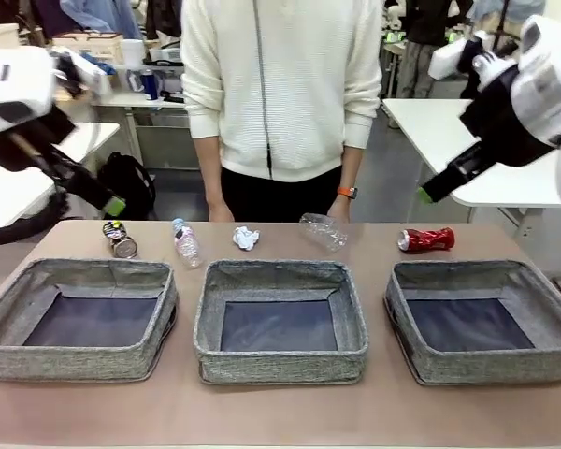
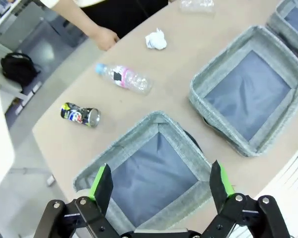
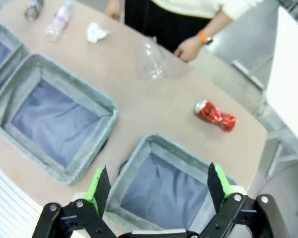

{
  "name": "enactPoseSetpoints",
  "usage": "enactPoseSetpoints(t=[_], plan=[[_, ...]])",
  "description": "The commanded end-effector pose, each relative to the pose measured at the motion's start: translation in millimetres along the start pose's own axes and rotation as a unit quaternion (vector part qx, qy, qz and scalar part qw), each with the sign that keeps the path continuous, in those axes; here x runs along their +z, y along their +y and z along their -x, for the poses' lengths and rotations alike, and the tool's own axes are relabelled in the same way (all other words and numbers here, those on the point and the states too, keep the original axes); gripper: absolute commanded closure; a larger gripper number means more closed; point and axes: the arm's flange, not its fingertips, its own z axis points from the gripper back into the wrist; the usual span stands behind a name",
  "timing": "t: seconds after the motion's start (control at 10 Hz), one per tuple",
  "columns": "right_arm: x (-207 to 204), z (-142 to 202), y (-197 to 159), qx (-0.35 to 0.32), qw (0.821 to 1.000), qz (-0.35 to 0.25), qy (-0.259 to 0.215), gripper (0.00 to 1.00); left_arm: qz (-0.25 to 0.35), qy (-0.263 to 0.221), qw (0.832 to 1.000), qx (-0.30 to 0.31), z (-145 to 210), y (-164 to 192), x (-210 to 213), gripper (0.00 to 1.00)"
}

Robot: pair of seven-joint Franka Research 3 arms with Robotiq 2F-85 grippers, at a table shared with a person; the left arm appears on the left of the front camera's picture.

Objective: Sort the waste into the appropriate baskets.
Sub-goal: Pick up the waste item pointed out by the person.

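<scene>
On the far strip of the table [image 1: 280,412], beyond the baskets, all five pieces of waste are lying in a row. None is sitting in a basket, so you are looking at a sort with everything left to do.

At the left, your left gripper [image 1: 115,205] is hanging in the air, jaws spread wide and holding nothing. Below it in the front view the dark can [image 1: 120,239] is lying on its side. Next come the clear bottle [image 1: 185,243], the crumpled paper [image 1: 246,238] and the crushed clear bottle [image 1: 323,231]. Well apart at the right is the red can [image 1: 425,240]. The right gripper [image 1: 425,194] is hovering above that can, likewise wide open and empty.

Nearer you, the left basket [image 1: 75,360], the middle basket [image 1: 280,365] and the right basket [image 1: 486,367] are standing side by side, showing bare dark bottoms.

The person is standing at the far edge — one hand [image 1: 221,213] is resting behind the bottle and paper, the other hand [image 1: 338,211] just behind the crushed bottle. I judge you are needing care when reaching in there.
</scene>
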Motion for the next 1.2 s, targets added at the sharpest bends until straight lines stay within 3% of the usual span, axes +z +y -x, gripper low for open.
enactPoseSetpoints(t=[0.0, 0.1, 0.2, 0.3, 0.4, 0.5, 0.7, 0.8, 0.9, 1.1], plan=[[-26, 7, -1, -0.003, 0.999, -0.034, 0.037, 0.00, -0.004, -0.012, 1.000, -0.001, 1, -1, 13, 0.00], [-31, 13, -4, -0.034, 0.994, -0.097, 0.037, 0.00, 0.103, 0.026, 0.994, 0.003, 4, 3, 5, 0.00], [-26, 20, -15, -0.096, 0.979, -0.177, 0.025, 0.00, 0.209, 0.080, 0.975, 0.004, 9, 13, 5, 0.00], [-20, 23, -27, -0.206, 0.947, -0.245, 0.001, 0.00, 0.304, 0.086, 0.949, 0.005, 19, 28, 7, 0.00], [-15, 30, -35, -0.271, 0.904, -0.331, -0.011, 0.00, 0.371, 0.063, 0.926, 0.025, 28, 44, 6, 0.00], [-14, 39, -41, -0.315, 0.865, -0.389, -0.013, 0.00, 0.449, 0.021, 0.892, 0.041, 44, 62, 5, 0.00], [-13, 71, -50, -0.349, 0.817, -0.456, -0.045, 0.00, 0.536, -0.055, 0.837, 0.098, 80, 89, -1, 0.00], [-12, 98, -60, -0.372, 0.790, -0.482, -0.070, 0.00, 0.561, -0.107, 0.807, 0.152, 108, 106, -5, 0.00], [-9, 121, -71, -0.402, 0.766, -0.491, -0.101, 0.00, 0.566, -0.151, 0.787, 0.191, 131, 115, -7, 0.00], [-5, 162, -89, -0.430, 0.758, -0.477, -0.118, 0.00, 0.565, -0.192, 0.765, 0.241, 173, 130, -8, 0.00]])
